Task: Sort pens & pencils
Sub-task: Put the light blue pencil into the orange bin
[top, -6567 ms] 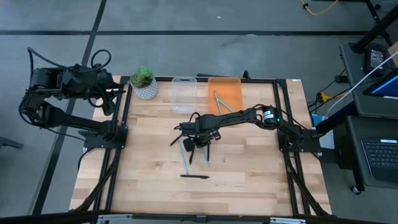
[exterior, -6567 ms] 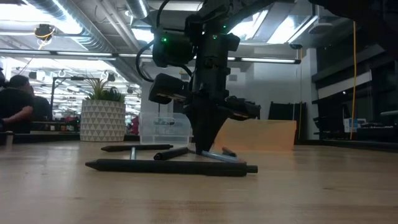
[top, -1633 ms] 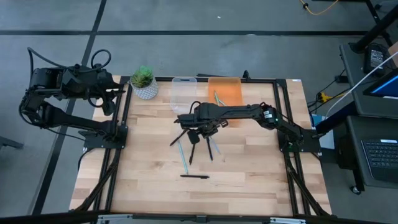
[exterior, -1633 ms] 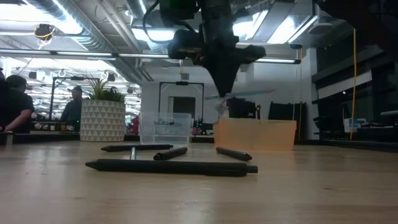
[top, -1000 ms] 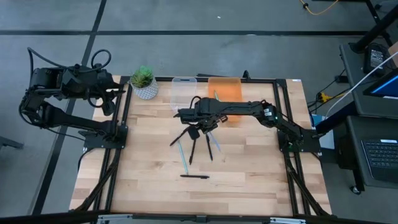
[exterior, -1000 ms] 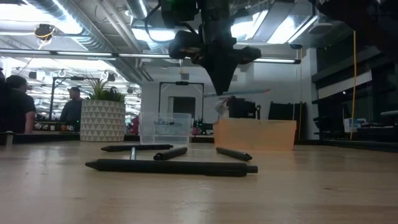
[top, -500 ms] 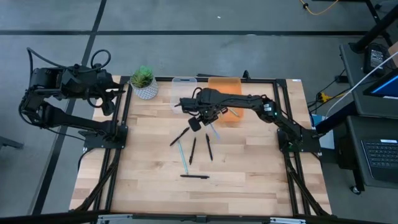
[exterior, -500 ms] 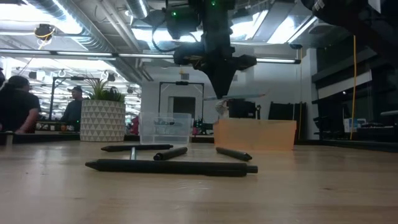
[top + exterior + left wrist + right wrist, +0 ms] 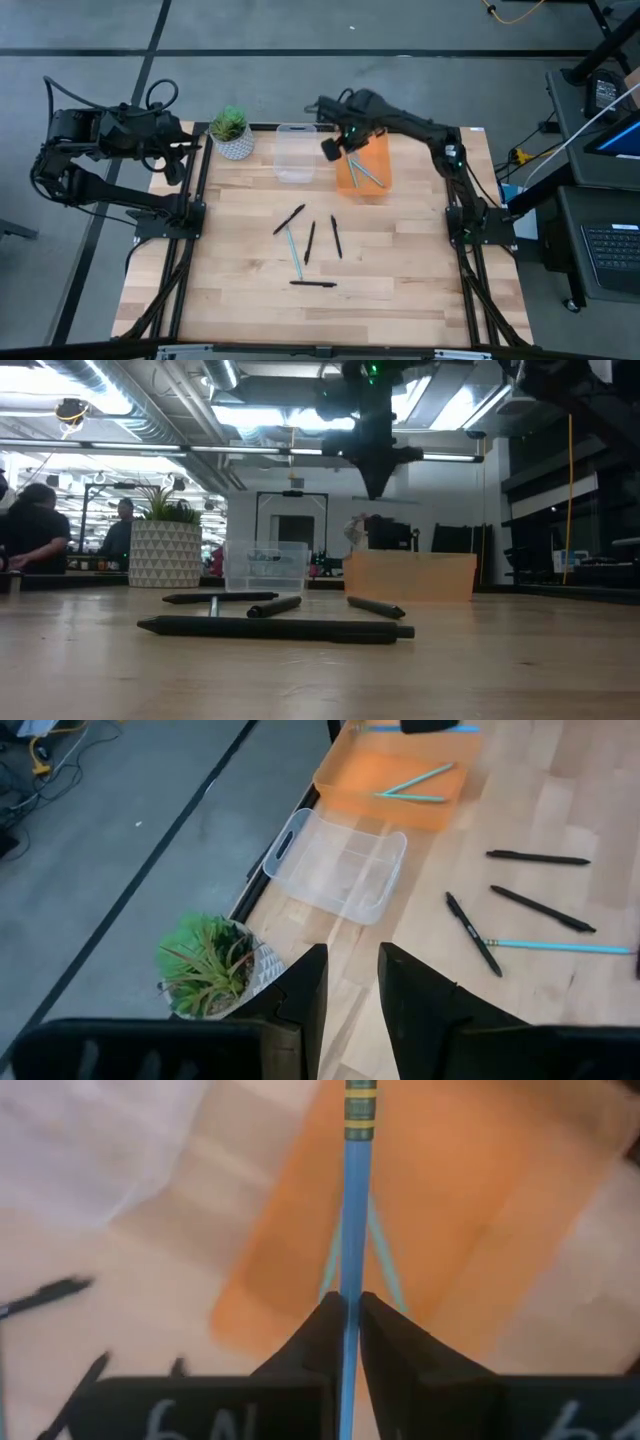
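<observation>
Now the right gripper (image 9: 347,1315), pinched shut on a teal pencil (image 9: 352,1200), hangs high over the orange tray (image 9: 378,150), arm stretched far forward. Lower it before letting go, I'd say, so the pencil lands by the two teal ones (image 9: 385,1275) directly beneath. In front of it, black pens (image 9: 311,241) lie unsorted; the left gripper (image 9: 345,1005), open, waits off-table.

You get the table (image 9: 400,290) from overhead and level at its near edge; both views share the orange bin (image 9: 362,160).

Both arms (image 9: 110,165) are dark with looping black cables; the right arm (image 9: 420,125) perhaps carries a green light.
</observation>
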Controlling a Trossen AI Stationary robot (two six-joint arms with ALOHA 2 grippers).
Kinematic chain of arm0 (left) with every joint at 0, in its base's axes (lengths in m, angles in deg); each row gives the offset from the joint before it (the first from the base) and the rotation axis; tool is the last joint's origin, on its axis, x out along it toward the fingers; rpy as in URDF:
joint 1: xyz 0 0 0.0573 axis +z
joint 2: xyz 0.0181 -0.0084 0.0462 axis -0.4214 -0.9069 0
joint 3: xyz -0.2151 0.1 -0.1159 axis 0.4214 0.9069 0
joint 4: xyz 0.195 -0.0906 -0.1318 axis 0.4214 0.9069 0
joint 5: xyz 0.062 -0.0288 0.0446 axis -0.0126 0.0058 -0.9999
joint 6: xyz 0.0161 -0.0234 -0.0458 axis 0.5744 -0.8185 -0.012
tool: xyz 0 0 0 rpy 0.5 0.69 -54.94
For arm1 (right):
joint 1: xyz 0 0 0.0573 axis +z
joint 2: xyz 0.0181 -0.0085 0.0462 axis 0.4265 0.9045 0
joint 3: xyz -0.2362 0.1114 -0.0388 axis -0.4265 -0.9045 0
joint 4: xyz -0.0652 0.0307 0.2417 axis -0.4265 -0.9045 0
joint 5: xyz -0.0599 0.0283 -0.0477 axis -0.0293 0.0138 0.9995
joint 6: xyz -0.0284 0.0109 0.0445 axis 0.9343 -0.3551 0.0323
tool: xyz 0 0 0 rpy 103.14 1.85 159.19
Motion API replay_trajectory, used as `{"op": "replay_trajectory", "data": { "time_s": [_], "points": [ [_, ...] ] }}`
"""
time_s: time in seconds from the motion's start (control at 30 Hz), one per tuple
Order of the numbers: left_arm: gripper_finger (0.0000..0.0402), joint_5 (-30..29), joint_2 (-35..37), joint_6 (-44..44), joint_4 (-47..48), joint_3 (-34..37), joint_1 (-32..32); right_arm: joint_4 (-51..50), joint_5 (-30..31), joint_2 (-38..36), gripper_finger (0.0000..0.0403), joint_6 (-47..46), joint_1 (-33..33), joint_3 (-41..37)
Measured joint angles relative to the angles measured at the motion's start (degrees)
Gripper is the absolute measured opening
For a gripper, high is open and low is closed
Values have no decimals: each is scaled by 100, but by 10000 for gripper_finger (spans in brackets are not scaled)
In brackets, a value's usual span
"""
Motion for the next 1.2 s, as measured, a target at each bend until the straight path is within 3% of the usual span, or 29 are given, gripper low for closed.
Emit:
{"op": "replay_trajectory", "data": {
  "time_s": [0.47,0.87,1.2],
  "points": [
    [86,-273,-74,-106,0,-1,2,7,-319,-7,38,836,-756,-94],
    [86,-381,-94,-125,0,1,1,5,-481,-6,38,983,-835,-1202],
    [86,-391,-175,-160,0,0,0,635,-485,-4,39,992,-845,-1412]
  ]
}}
